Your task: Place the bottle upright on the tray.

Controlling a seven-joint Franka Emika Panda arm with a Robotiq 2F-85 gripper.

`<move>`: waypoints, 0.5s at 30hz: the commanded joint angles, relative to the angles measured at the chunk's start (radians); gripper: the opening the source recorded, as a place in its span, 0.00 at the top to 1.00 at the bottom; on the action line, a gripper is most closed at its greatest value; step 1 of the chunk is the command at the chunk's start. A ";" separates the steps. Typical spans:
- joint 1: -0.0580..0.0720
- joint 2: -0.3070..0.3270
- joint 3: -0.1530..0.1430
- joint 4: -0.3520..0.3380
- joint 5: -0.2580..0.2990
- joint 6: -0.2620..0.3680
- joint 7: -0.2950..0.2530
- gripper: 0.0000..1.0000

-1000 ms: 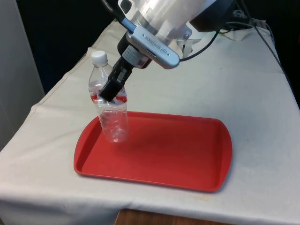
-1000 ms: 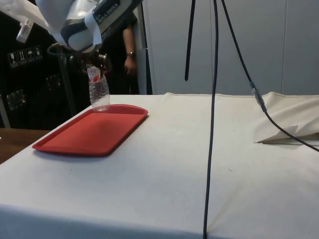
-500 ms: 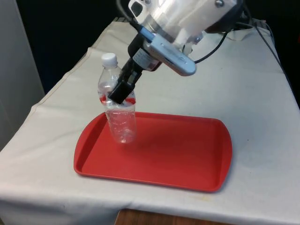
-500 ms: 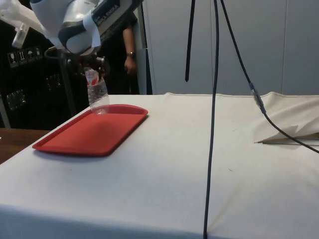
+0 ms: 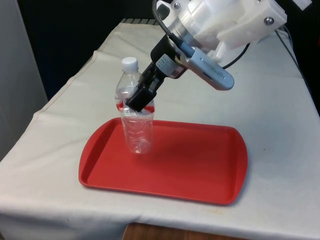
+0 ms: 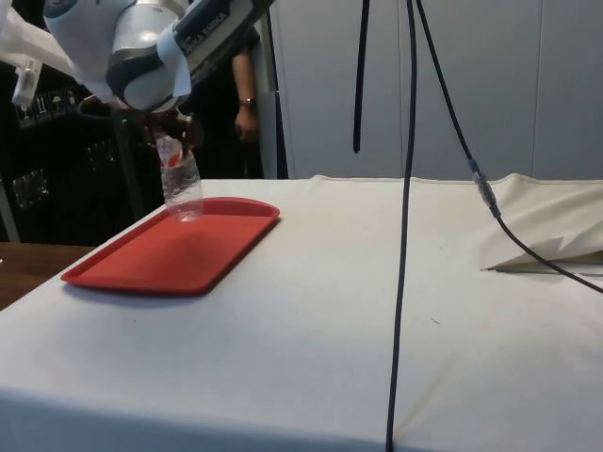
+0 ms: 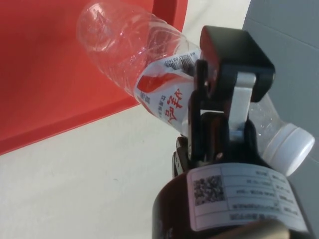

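Observation:
A clear plastic bottle (image 5: 137, 130) with a white cap and a red-and-white label stands nearly upright, its base at the red tray (image 5: 190, 167) near the tray's far corner on the front view's left. My black gripper (image 5: 139, 100) is shut on the bottle at the label, reaching down from the front view's upper right. In the side view the bottle (image 6: 180, 184) is over the tray's (image 6: 170, 254) far end beneath the gripper (image 6: 175, 151). The wrist view shows the fingers (image 7: 219, 107) clamped on the labelled part of the bottle (image 7: 129, 50), with the tray (image 7: 45, 74) beyond.
The tray lies near the table's front edge, on the white cloth (image 5: 265, 100). A black cable (image 6: 400, 235) hangs down the middle of the side view. A person (image 6: 245, 104) stands behind the table's far side.
The gripper has carried the bottle towards the front view's right and further over the tray. The bottle now stands straighter than before.

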 commanded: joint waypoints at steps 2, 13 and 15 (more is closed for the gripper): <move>0.001 -0.009 -0.001 -0.021 -0.001 0.028 0.016 0.86; -0.015 -0.006 0.005 -0.039 0.004 0.039 0.038 0.86; -0.017 -0.004 0.006 -0.039 0.003 0.039 0.041 0.86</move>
